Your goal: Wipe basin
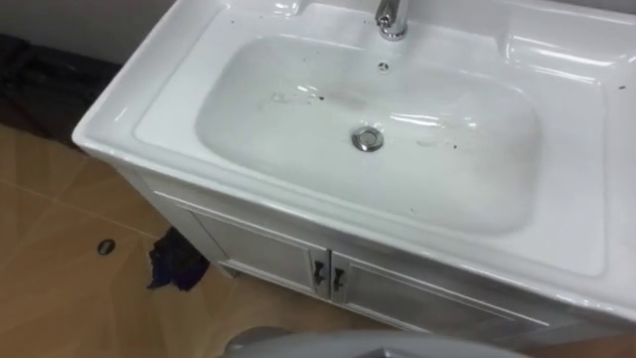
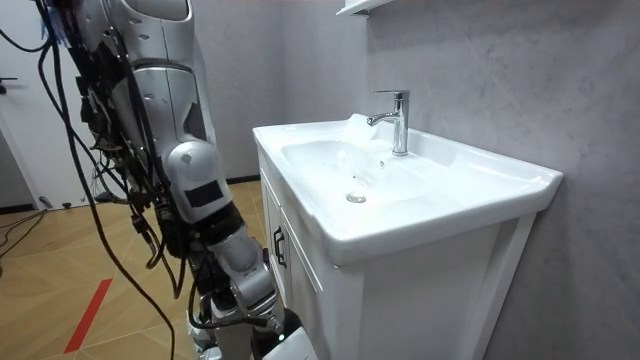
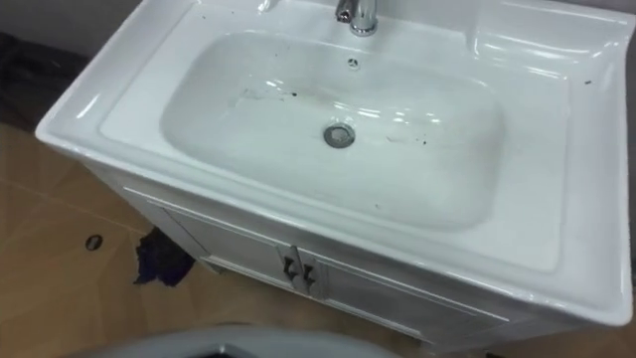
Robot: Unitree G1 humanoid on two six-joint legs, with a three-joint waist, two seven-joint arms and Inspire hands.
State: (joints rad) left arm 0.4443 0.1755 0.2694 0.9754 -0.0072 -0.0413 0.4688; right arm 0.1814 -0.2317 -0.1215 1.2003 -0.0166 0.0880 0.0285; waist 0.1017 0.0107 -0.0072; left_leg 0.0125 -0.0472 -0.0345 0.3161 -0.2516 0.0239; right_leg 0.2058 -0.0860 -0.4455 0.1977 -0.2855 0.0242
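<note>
White ceramic rectangular basin (image 1: 248, 119): dark specks at 10 o'clock of chrome round drain (image 1: 367, 138); my hands' state: can't tell.

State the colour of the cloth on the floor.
Dark blue cloth, clearest in the left eye view.

The basin (image 1: 556, 149) before me is glossy white, peppered with small dark specks and a faint grey smear. Its drain (image 1: 368, 138) and tap (image 1: 392, 17) are shiny silver. The cabinet (image 1: 268, 254) beneath is white with dark handles (image 1: 328, 275). The floor (image 1: 60, 288) is warm tan wood, with a dark blue cloth (image 1: 177, 263) lying on it.
</note>
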